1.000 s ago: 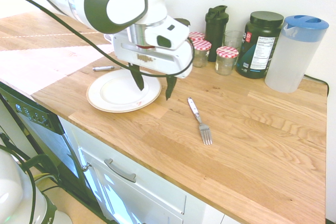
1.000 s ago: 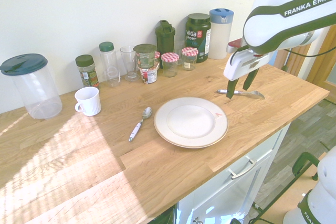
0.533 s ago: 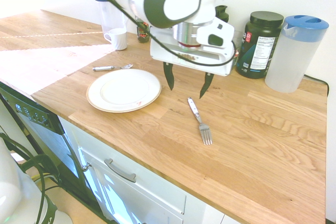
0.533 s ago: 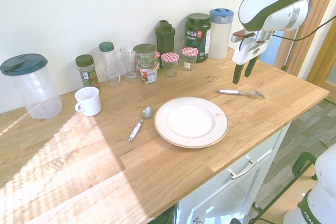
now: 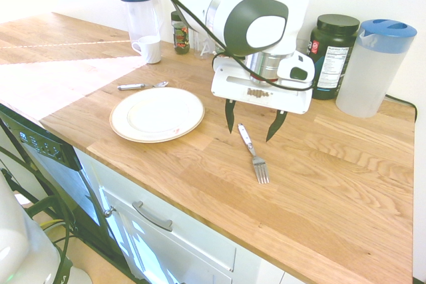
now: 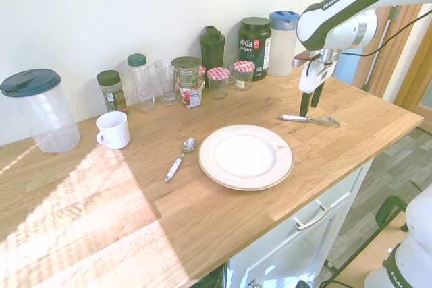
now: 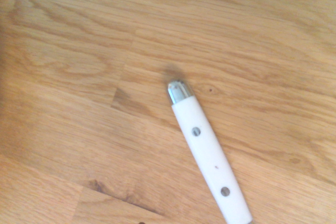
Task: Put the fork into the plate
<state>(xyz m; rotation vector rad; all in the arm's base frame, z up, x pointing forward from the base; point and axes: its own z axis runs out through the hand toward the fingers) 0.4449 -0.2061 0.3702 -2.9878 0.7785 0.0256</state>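
so the step in hand looks like lining up for the grab: the fork (image 5: 257, 161) lies on the wooden counter (image 5: 319, 207), between the plate (image 5: 157, 115) and the counter's far short edge, the one on the pitcher (image 5: 377, 68) side. its tines point toward the long front edge, where the drawer is. the plate sits nearer that front edge too, nothing on it, so the job isn't done.

next move, i'd say, is straight down over the pale handle (image 7: 210, 156), then close on it. it's slim and flat on the wood, so coming down too high or off-centre would probably miss.

as for the pose, the arm (image 6: 347, 8) reaches in above the counter with the gripper (image 5: 252, 136) pointing down, fingers spread wide, nothing between them. it hangs over the handle end, and whether a fingertip touches wood, can't tell.
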